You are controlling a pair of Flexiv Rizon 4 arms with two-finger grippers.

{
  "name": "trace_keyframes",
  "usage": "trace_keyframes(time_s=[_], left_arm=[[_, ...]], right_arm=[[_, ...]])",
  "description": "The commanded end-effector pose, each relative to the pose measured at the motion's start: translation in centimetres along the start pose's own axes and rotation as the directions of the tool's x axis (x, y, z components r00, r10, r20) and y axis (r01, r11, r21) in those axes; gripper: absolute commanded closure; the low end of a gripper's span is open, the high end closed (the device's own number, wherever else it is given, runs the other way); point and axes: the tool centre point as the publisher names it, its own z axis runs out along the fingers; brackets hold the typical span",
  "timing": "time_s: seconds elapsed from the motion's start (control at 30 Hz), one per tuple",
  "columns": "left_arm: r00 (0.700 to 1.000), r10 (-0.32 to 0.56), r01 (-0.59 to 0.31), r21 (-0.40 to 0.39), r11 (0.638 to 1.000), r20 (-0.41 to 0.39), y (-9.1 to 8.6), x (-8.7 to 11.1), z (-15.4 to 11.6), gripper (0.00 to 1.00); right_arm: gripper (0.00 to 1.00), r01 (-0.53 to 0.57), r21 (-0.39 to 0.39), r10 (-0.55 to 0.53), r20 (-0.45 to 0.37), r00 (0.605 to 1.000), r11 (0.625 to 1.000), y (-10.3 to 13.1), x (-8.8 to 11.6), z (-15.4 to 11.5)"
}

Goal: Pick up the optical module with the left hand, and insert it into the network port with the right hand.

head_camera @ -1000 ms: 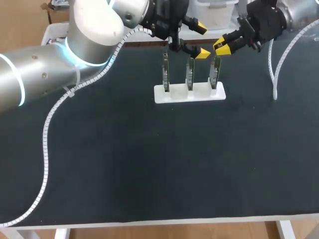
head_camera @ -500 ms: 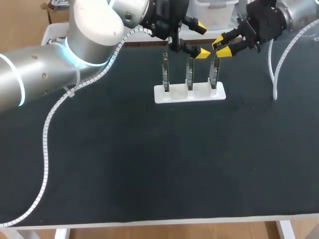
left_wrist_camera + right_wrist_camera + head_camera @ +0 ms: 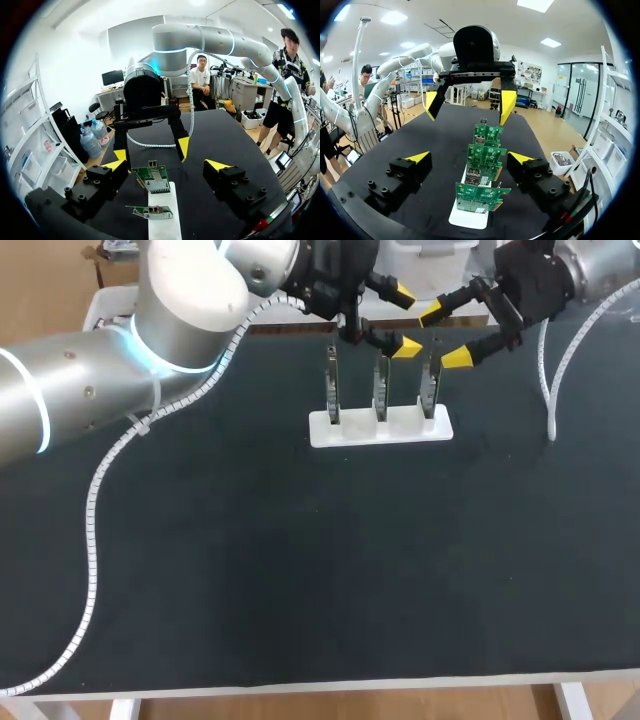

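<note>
A white stand (image 3: pixel 380 426) at the back of the table holds three upright green boards (image 3: pixel 381 388). Each board carries a silver network port (image 3: pixel 472 176). My right gripper (image 3: pixel 446 335) is open, its yellow tips spread just above the rightmost board (image 3: pixel 428 390) with nothing between them. In the right wrist view that board (image 3: pixel 481 194) stands under my own gripper (image 3: pixel 470 159). My left gripper (image 3: pixel 403 318) hangs open and empty over the middle board, facing the right one. I cannot make out a separate optical module; it may sit in the nearest port.
The black table top (image 3: pixel 300 560) spreads in front of the stand. A white spiral cable (image 3: pixel 92 530) from my left arm trails across the table's left side, and another (image 3: pixel 546 380) hangs by my right arm.
My right gripper's fingers have spread from nearly shut to wide open above the rightmost board. The left arm and the stand have stayed put.
</note>
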Motion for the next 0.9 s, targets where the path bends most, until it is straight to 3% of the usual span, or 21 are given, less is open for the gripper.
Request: trace_keyframes(time_s=[0.03,0.9], left_arm=[[1.000,-0.001,0.001,0.002,1.000,-0.004,0.1,0.0,0.0,0.00],[1.000,-0.001,0.001,0.002,1.000,-0.004,0.1,0.0,0.0,0.00]], right_arm=[[0.00,0.000,-0.039,0.000,0.004,1.000,0.999,-0.8,0.2,-0.2],[0.00,0.036,-0.018,-0.036,0.008,0.999,0.999,-0.4,-1.0,-1.2]])
